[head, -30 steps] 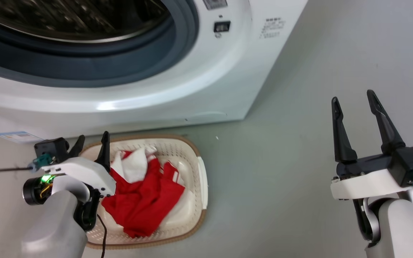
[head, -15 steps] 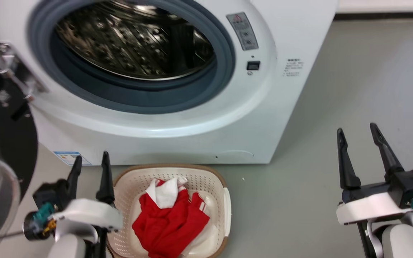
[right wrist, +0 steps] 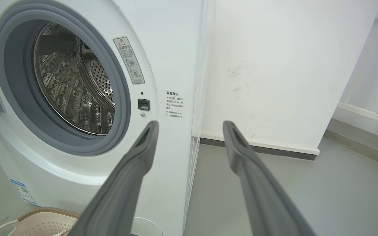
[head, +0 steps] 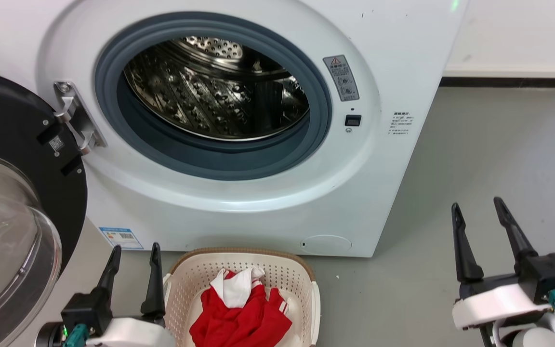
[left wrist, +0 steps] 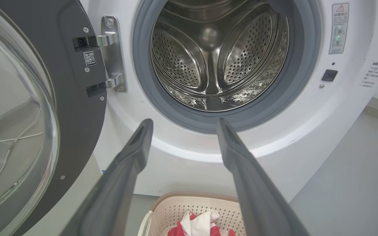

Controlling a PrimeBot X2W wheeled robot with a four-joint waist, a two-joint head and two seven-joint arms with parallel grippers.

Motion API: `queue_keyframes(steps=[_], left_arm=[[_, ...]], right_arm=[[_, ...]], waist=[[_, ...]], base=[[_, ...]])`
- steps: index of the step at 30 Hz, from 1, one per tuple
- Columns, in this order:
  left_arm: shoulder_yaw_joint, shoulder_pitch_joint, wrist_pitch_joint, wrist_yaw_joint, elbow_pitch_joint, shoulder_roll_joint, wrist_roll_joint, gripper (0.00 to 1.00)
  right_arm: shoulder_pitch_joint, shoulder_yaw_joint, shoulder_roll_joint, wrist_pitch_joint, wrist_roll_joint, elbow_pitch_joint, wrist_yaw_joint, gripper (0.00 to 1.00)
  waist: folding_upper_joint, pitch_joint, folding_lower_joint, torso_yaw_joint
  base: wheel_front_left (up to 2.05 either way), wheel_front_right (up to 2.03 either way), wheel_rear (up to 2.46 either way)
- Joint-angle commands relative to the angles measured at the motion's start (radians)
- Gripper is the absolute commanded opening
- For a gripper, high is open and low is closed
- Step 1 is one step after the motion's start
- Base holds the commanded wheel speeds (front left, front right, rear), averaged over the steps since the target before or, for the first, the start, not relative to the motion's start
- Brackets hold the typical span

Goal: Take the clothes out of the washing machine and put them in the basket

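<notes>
Head view: you've got the washing machine (head: pixel 258 193), glossy white, with a grey rubber-rimmed porthole and a perforated steel drum (head: pixel 215 91). The black-framed glass door (head: pixel 12 193) is swung open on the left and cut off at the frame edge. The clothes (head: pixel 244 313), crumpled red fabric with a white panel, lie in the basket (head: pixel 301 274). It's cream perforated plastic with a brown woven-look rim, on the floor just in front of the machine, bottom cropped. Left gripper (head: pixel 136 247) and right gripper (head: pixel 476 203): fingers spread wide, holding nothing.

Left wrist view: QR sticker (left wrist: pixel 89 58) on the door frame, beside the chrome hinge (left wrist: pixel 112 54).

Right wrist view: red-triangle warning label (right wrist: pixel 129 60) beside the porthole. You can't read the print, it's too small.
</notes>
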Motion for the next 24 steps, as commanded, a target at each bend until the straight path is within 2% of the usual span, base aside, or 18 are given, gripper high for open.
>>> queue_keyframes(steps=[1, 9, 24], left_arm=[[0.005, 0.018, -0.003, -0.007, -0.007, -0.006, 0.010, 1.00], [0.022, 0.070, -0.003, -0.024, -0.050, -0.017, 0.056, 1.00], [0.040, 0.074, -0.003, -0.022, -0.082, -0.025, 0.091, 1.00]], right_arm=[[0.018, 0.000, 0.001, -0.002, 0.005, 0.003, -0.001, 1.00], [0.061, -0.003, 0.001, -0.002, 0.012, 0.000, -0.001, 1.00], [0.057, 0.007, 0.001, -0.002, 0.023, 0.000, -0.001, 1.00]], waist=[[0.0000, -0.013, 0.0002, -0.004], [0.0000, -0.040, 0.0002, -0.026], [0.0000, -0.033, 0.0002, -0.053]], base=[[0.00, 0.00, 0.00], [0.00, 0.00, 0.00], [0.00, 0.00, 0.00]])
